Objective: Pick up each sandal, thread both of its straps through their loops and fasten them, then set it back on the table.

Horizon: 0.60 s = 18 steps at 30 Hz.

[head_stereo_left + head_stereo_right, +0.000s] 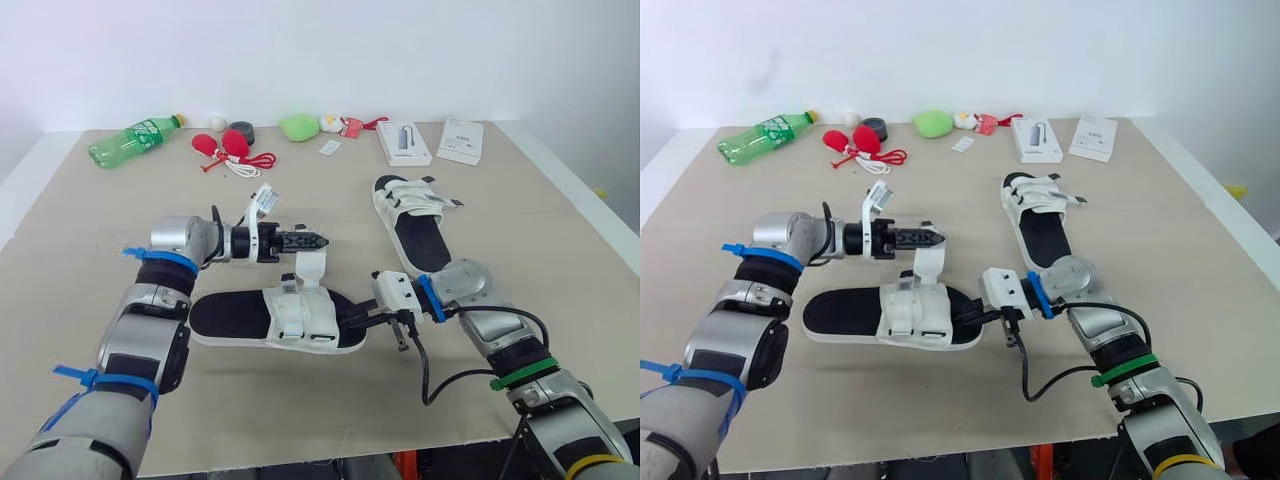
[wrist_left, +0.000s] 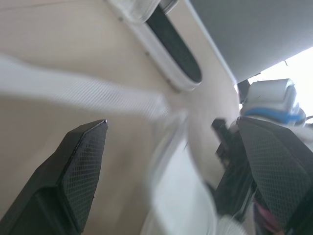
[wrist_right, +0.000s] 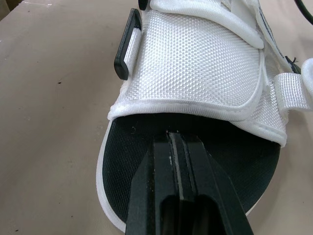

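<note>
White wall behind; a flat tan table (image 1: 90,220) with a pale rim. Two sandals, each with a white sole, a matt black footbed and white woven straps. The near sandal (image 1: 275,320) lies crosswise towards the front edge, between the two grippers. The far sandal (image 1: 415,220) lies lengthwise to the right, well apart from it. On the near sandal a broad mesh band spans the foot, with two black rectangular loops (image 3: 124,49) at its side. One strap (image 1: 310,263) stands upright from it. The left gripper (image 1: 312,241) hovers at the strap's upper end, its textured black fingers (image 2: 80,161) spread apart with the blurred strap lying across the gap. The right gripper (image 3: 174,136) has its fingers pressed together, tips on the footbed at the sandal's open end, clamping nothing. Along the far edge are one green plastic bottle (image 1: 135,140), two white boxes (image 1: 403,143) and several small items. Bare surface lies left of the near sandal and between the sandals and that row.
</note>
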Motion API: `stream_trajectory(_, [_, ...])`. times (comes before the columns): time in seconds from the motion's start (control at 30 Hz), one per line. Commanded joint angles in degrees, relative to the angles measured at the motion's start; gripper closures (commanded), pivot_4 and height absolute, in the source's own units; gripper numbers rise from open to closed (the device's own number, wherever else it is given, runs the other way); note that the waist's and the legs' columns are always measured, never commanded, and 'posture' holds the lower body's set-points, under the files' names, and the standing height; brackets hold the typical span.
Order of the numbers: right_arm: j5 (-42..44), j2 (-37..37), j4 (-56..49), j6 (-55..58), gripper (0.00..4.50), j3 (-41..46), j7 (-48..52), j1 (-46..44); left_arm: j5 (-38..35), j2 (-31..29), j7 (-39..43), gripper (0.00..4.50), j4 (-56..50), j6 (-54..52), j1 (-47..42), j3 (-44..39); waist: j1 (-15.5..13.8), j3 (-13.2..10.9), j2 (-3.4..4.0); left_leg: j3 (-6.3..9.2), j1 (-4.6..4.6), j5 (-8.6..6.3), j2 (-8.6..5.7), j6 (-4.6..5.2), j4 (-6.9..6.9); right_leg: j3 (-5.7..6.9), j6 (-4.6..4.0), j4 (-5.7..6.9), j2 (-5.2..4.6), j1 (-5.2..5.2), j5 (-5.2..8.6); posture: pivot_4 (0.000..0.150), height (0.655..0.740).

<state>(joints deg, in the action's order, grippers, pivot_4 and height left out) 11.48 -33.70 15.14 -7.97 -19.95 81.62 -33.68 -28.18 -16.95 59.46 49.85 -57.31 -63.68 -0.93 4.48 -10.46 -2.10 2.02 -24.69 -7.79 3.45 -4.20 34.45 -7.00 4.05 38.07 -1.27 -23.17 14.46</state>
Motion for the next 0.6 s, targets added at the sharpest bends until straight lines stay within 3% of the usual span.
stream_trajectory(0.03, [-3.89,-0.90,1.12,1.17,4.50,-0.73,-1.51,1.23,-0.98,2.55,-2.36,0.12,8.43,3.05,-6.09,-5.32,0.08,-0.01,-0.01,0.02,-0.01,0.00,-0.01,0.00,0.00,0.00,0.00,0.00,0.00,-0.01,0.00,0.150,0.7400])
stream_trajectory(0.3, [-3.97,-1.20,0.80,1.50,4.50,-0.52,-1.93,1.29,1.90,4.27,-6.43,0.12,17.81,10.45,-9.77,-9.17,0.25,-0.02,-0.02,0.12,-0.04,0.00,-0.09,-0.01,-0.04,0.00,0.28,-0.01,-0.01,-0.03,-0.13,0.150,0.7400])
stream_trajectory(0.4, [-4.15,-1.31,0.63,1.64,4.50,-0.48,-2.10,1.21,3.48,4.91,-6.72,0.90,18.78,14.40,-9.93,-9.27,0.26,-0.02,-0.03,0.14,-0.03,0.01,-0.10,-0.02,-0.04,0.00,0.27,-0.01,-0.01,-0.03,-0.13,0.150,0.7400])
stream_trajectory(0.43, [-4.18,-1.35,0.57,1.67,4.50,-0.46,-2.12,1.19,3.87,5.04,-6.28,1.43,18.89,14.79,-9.97,-9.12,0.26,-0.02,-0.03,0.15,-0.03,0.01,-0.11,-0.03,-0.04,0.00,0.27,-0.01,-0.01,-0.03,-0.13,0.150,0.7400])
stream_trajectory(0.6, [-4.28,-1.50,0.69,1.77,4.50,-0.36,-2.00,0.89,5.98,5.05,-5.70,3.21,19.08,18.77,-9.64,-9.25,0.26,-0.02,-0.03,0.16,-0.04,0.02,-0.12,-0.04,-0.04,0.00,0.30,-0.01,-0.01,-0.03,-0.15,0.150,0.7400])
